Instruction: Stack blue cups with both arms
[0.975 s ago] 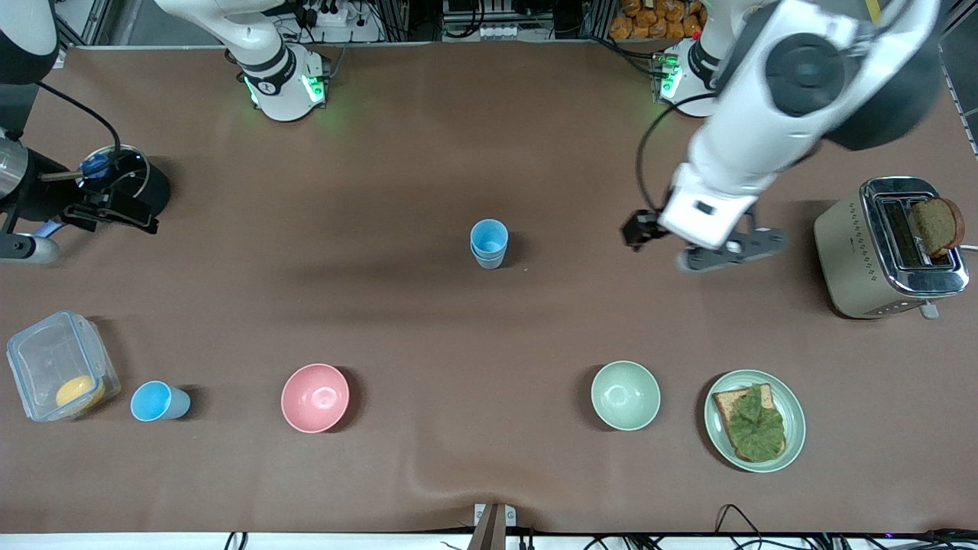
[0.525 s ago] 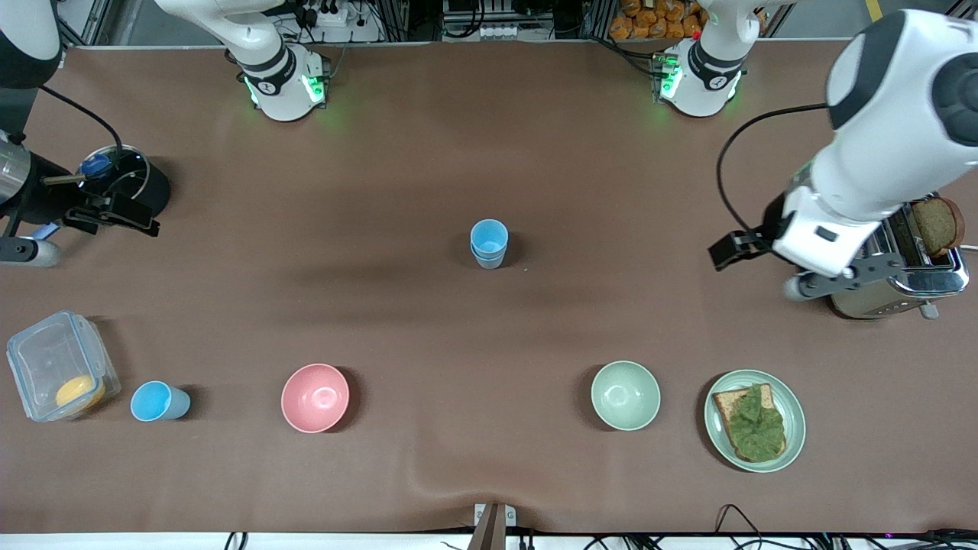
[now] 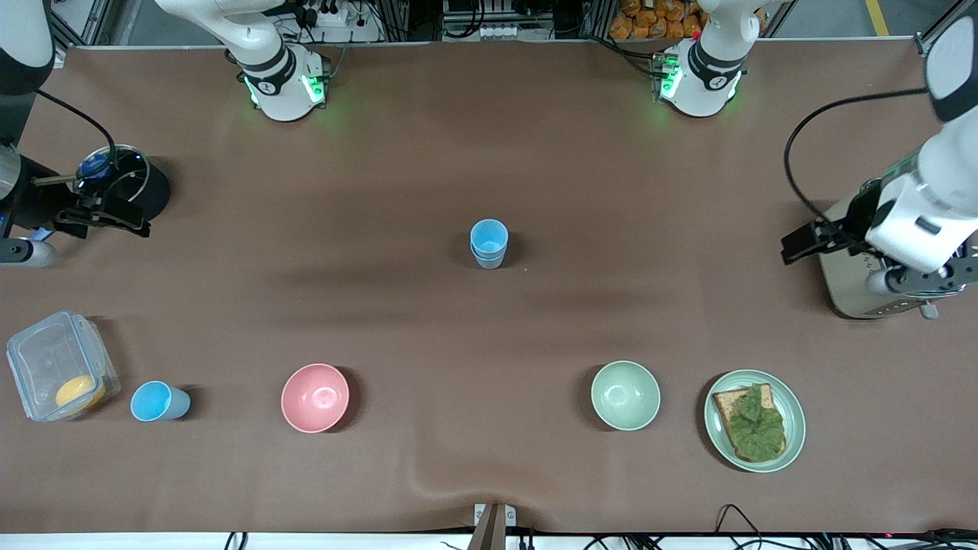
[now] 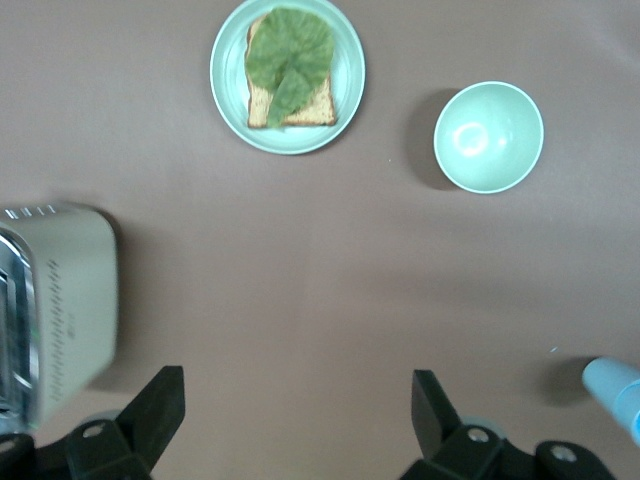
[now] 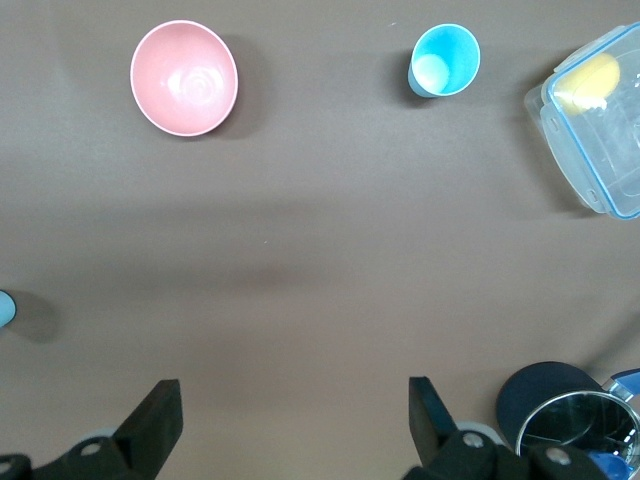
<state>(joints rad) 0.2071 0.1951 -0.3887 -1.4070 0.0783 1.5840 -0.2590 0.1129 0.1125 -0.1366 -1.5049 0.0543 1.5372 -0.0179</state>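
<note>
Brown surface (image 3: 428,137) carries two nested light-blue tapered cups (image 3: 489,243) at centre, stacked; well apart from them, left gripper (image 4: 290,415) over the toaster (image 3: 848,283) and right gripper (image 5: 290,415) hang with jaws released, empty.

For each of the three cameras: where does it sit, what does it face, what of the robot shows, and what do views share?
Front view: high, facing both bases; stacked blue cups mid-table.
Left wrist view: looks down past the open left hand at toaster, green bowl and plate.
Right wrist view: looks down past the open right hand at pink bowl, single blue cup and clear box.
Shared: each wrist view's items appear in front.
</note>
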